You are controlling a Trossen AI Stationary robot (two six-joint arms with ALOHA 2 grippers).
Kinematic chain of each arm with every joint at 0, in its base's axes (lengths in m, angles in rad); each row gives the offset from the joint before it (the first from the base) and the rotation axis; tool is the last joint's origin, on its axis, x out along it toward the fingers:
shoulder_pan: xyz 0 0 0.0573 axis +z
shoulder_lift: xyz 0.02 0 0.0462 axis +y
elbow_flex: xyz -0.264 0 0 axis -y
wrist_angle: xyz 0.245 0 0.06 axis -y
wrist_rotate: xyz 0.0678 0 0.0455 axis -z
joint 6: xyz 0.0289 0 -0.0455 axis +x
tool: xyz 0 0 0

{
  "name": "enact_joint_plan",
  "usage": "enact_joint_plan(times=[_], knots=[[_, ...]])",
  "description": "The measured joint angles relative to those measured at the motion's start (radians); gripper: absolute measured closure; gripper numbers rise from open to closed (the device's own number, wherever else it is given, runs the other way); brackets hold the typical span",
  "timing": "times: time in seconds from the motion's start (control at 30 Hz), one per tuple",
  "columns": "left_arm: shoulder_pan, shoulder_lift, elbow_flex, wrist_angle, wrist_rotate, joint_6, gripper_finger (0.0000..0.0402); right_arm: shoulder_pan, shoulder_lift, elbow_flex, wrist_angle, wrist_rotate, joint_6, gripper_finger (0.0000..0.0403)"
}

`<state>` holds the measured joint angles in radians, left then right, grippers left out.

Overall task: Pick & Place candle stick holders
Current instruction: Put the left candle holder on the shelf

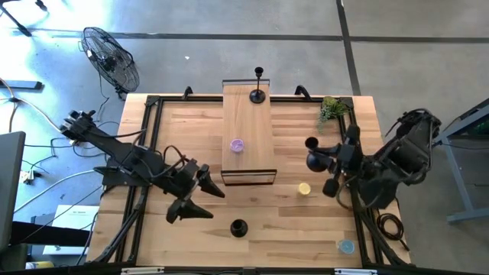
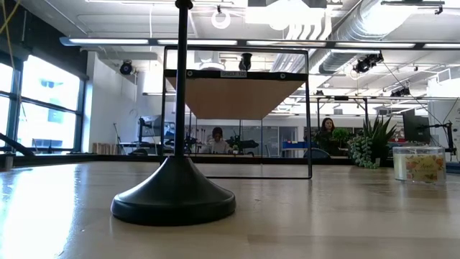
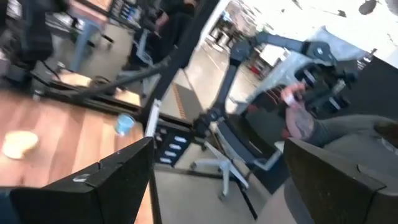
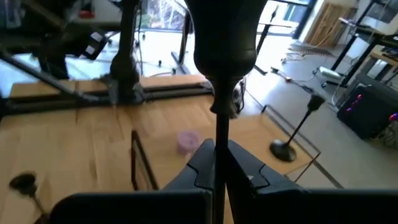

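There, the right gripper's fingers were clenched on the stem of a candle stick holder lifted near the counter's right edge. The left gripper hung with fingers spread and empty near the front-left. A second holder stood by the front edge, a third on the wooden shelf at the back.
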<state>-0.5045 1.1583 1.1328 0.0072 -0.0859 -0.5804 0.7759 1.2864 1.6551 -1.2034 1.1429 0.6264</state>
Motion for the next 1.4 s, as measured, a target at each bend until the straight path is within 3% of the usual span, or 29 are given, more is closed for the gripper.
enact_joint_plan(times=[0.2, 0.33, 0.47, 0.6, 0.67, 0.83, 0.93, 1.13, 1.4], knots=[[0.0, 0.028, 0.0, -0.003, -0.105, 0.012, 0.005, 0.104, -0.131, -0.23, 0.036, 0.022, 0.156, 0.0396], [0.0, 0.057, 0.0, -0.003, -0.108, 0.032, 0.005, 0.199, -0.263, -0.463, 0.25, 0.139, 0.17, 0.0396], [0.001, 0.07, 0.0, -0.004, -0.113, 0.04, 0.005, 0.214, -0.389, -0.672, 0.551, 0.186, 0.008, 0.0396], [0.001, 0.07, 0.0, 0.005, -0.147, 0.124, 0.005, 0.156, -0.508, -0.856, 0.881, 0.16, -0.239, 0.0396], [0.001, 0.07, 0.0, 0.026, -0.191, 0.168, 0.005, 0.094, -0.575, -0.936, 1.052, 0.092, -0.384, 0.0396], [0.002, 0.069, 0.0, 0.095, -0.219, 0.194, 0.005, -0.118, -0.72, -1.114, 1.503, -0.224, -0.687, 0.0396], [0.001, 0.069, 0.0, 0.117, -0.248, 0.212, 0.005, -0.253, -0.763, -1.175, 1.59, -0.366, -0.763, 0.0396], [0.001, 0.069, 0.0, 0.126, -0.264, 0.257, 0.005, -0.541, -0.734, -1.236, 1.558, -0.68, -0.634, 0.0396], [0.001, 0.079, 0.0, 0.124, -0.241, 0.173, 0.005, -0.828, -0.513, -1.237, 1.748, -1.028, -0.545, 0.0396]])
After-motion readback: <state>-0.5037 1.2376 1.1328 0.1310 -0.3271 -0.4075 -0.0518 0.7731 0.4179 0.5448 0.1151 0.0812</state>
